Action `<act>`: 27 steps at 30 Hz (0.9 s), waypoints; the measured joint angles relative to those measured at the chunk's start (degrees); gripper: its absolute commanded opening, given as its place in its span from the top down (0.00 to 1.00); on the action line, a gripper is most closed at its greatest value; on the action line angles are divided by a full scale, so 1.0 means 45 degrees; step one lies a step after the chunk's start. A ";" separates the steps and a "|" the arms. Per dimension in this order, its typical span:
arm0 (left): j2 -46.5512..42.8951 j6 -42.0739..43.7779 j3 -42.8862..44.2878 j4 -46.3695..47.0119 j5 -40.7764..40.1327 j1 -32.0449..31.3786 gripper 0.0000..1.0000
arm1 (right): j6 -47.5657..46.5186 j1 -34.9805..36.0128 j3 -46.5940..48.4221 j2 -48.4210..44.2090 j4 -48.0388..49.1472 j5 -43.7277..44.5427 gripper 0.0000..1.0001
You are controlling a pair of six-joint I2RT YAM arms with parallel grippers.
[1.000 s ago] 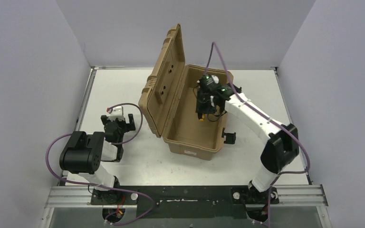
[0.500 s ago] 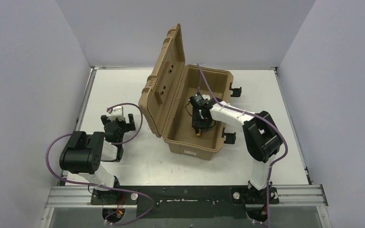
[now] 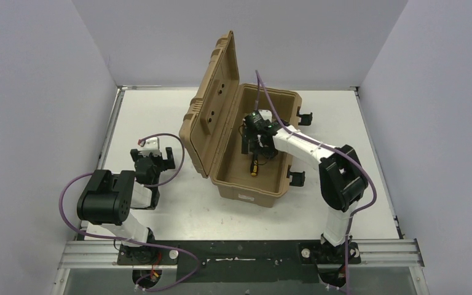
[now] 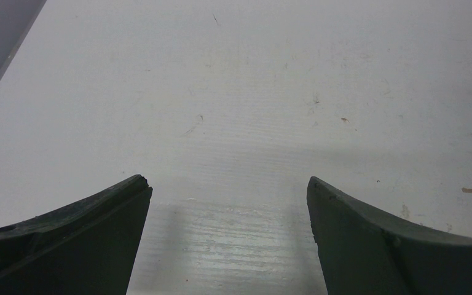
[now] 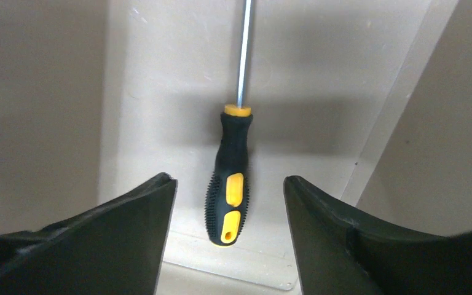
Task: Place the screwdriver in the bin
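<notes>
- The screwdriver [image 5: 232, 161] lies flat on the floor of the open bin [image 3: 249, 188].
- The right gripper [image 5: 228, 183] hangs just above it, jaws apart, empty.
- The left gripper [image 4: 228, 185], spread wide, hovers over the counter [image 4: 252, 92] left of the bin.

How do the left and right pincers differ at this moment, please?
The right pincer hangs inside the bin above the screwdriver; the left pincer hovers over the table. The right arm reaches forward; the left arm is folded back. Both pincers are open, holding nothing.
</notes>
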 measured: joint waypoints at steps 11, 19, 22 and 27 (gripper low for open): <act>0.0000 0.0000 0.0000 0.0005 0.0000 0.0000 0.03 | -0.2273 -0.1064 0.1870 -0.3619 -0.0024 0.0151 0.00; 0.0000 0.0000 0.0000 0.0005 -0.0005 0.0000 0.03 | -0.4862 -0.3857 -0.1336 -0.8102 0.2244 0.0049 0.00; 0.0000 0.0000 0.0000 0.0000 -0.0005 0.0000 0.03 | -0.5707 -0.4736 -0.3400 -0.9423 0.3196 0.0185 0.00; 0.0000 0.0000 0.0000 0.0000 -0.0005 0.0000 0.03 | -0.6664 -0.6489 -0.7689 -1.1089 0.5353 0.0291 0.00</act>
